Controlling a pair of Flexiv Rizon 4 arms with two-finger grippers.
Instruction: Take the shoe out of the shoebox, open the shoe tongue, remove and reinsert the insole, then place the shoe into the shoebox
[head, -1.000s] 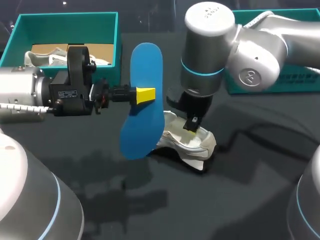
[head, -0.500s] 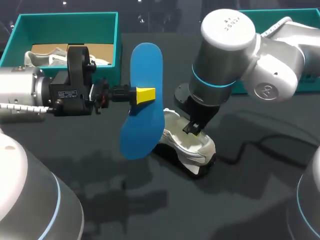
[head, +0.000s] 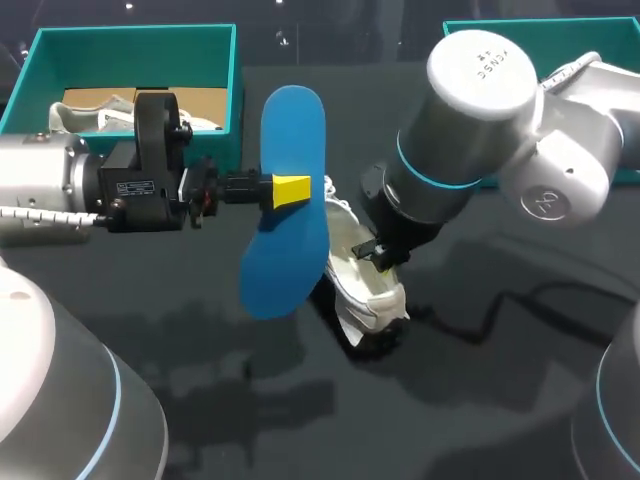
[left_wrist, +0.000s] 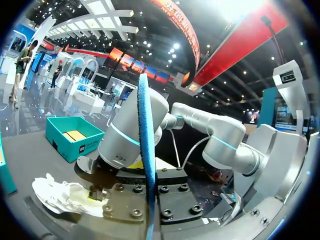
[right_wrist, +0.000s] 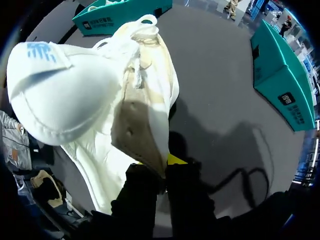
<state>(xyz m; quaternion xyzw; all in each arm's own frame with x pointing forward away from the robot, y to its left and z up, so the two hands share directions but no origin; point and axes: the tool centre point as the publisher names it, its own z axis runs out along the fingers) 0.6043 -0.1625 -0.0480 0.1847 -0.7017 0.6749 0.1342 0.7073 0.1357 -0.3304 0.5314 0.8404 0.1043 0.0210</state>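
Plainly, the blue insole (head: 285, 200) is light and floppy, so you'd best take it near mid-length, as your left gripper (head: 290, 189) does now: clenched on its edge, holding it upright in the air just beside the shoe (head: 360, 280). The white shoe looks light too, soft in the upper and probably stiffer at the heel. It lies tilted on the table (head: 480, 400), well apart from the teal shoebox (head: 135, 40). Your right gripper (head: 382, 254) is pinched narrowly on the collar wall — a thin hold that could slip if you twist.
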